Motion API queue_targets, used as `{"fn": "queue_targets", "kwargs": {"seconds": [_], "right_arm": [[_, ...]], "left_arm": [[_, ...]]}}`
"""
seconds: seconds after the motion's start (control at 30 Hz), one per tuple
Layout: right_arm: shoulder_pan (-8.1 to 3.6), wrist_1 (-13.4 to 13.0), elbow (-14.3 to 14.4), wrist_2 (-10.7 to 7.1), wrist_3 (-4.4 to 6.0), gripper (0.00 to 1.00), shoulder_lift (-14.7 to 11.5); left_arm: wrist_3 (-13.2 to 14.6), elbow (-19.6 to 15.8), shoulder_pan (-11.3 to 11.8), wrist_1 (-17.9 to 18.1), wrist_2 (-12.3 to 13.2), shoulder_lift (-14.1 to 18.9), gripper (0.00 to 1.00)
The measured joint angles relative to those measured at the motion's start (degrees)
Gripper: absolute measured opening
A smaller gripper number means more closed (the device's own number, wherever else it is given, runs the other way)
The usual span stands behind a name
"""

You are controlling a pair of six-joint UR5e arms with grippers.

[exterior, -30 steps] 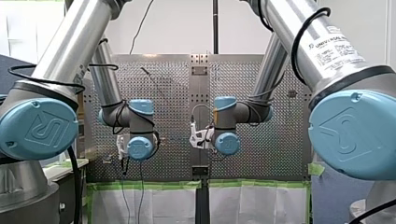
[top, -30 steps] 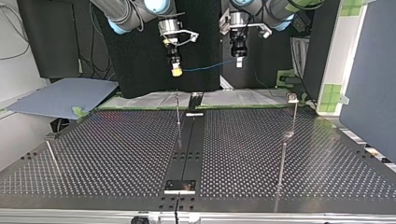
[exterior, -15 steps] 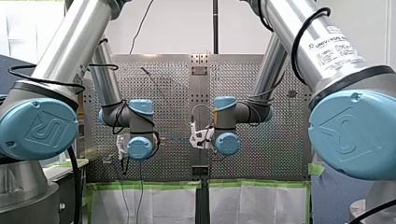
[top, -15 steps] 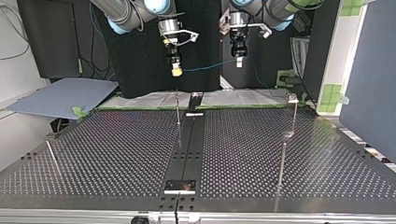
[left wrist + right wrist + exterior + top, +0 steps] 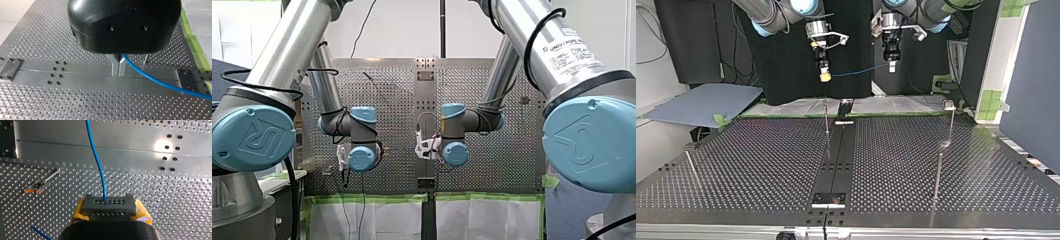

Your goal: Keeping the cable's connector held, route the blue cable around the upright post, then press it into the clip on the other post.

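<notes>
In the right wrist view my right gripper [image 5: 110,214] is shut with its yellow pads [image 5: 78,210] on a grey connector block [image 5: 109,203]. The blue cable [image 5: 96,157] runs straight out of the block, away over the table. My left gripper [image 5: 118,73], black with metal fingers, is shut on the blue cable [image 5: 160,82], which trails off to one side. In the top view both grippers hang high above the table: my right gripper [image 5: 824,75] at the left, my left gripper [image 5: 891,65] at the right. The cable [image 5: 858,71] is stretched between them.
Thin upright posts stand on the perforated table [image 5: 761,165]: one near the middle [image 5: 826,117], two at the top view's right [image 5: 951,120] [image 5: 937,172], one at its left [image 5: 692,167]. A post with orange marks [image 5: 40,184] lies below my right gripper. A metal strip [image 5: 838,150] runs down the table's middle.
</notes>
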Motion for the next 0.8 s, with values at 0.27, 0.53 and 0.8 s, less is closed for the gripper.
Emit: {"fn": "queue_targets", "kwargs": {"seconds": [0.27, 0.53, 0.8], "right_arm": [[0.00, 0.0, 0.0, 0.01, -0.01, 0.00, 0.0], [0.00, 0.4, -0.5, 0.16, -0.17, 0.00, 2.9], [0.00, 0.4, -0.5, 0.18, -0.17, 0.00, 4.0]], "left_arm": [[0.1, 0.0, 0.0, 0.0, 0.0, 0.1, 0.00], [0.1, 0.0, 0.0, 0.1, -0.1, 0.2, 0.00], [0.1, 0.0, 0.0, 0.1, -0.1, 0.2, 0.00]]}}
